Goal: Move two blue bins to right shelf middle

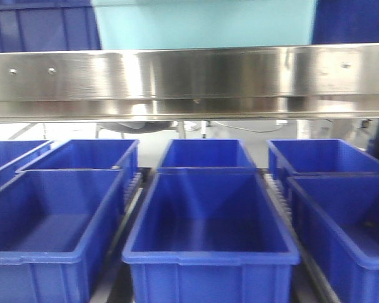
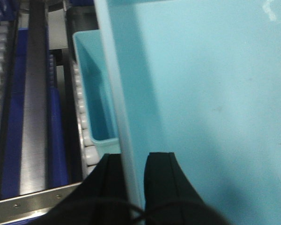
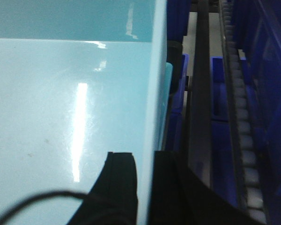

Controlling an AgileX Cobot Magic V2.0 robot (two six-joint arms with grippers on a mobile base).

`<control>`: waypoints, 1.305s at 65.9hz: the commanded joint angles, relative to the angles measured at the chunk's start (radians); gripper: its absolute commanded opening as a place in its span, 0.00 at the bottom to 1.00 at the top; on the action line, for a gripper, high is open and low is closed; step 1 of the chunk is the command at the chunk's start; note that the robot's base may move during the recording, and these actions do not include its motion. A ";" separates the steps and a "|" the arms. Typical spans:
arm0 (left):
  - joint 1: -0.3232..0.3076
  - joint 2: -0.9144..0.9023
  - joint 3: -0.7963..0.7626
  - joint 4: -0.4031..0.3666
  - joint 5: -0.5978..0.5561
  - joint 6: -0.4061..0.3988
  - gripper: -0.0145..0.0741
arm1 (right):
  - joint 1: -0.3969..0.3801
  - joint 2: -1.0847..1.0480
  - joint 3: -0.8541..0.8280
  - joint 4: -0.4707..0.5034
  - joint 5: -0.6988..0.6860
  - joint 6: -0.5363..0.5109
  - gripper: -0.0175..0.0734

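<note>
Gripping what, the two claws?
— Fingers of the left gripper [image 2: 135,157] straddle and clamp the left wall of the light-blue bin [image 2: 201,93]. The right gripper [image 3: 145,154] likewise pinches its right wall.
Position of the bin?
— Above the steel front rail [image 1: 189,79] of the right shelf [image 1: 341,82], over the dark-blue crates [image 1: 208,214]. A second light-blue bin [image 2: 96,79] rests on the roller track [image 2: 82,117] just beside it.

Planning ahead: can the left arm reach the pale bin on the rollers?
Probably not: its end effector is shut on the nearer bin's wall, though the far bin lies close ahead.
</note>
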 commanded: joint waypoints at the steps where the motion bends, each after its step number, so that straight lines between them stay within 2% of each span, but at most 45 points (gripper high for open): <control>1: -0.010 -0.010 -0.013 -0.038 -0.040 0.013 0.04 | 0.001 -0.010 -0.015 0.038 -0.063 -0.011 0.02; 86: -0.010 -0.010 -0.013 -0.038 -0.040 0.013 0.04 | 0.001 -0.010 -0.015 0.038 -0.065 -0.011 0.02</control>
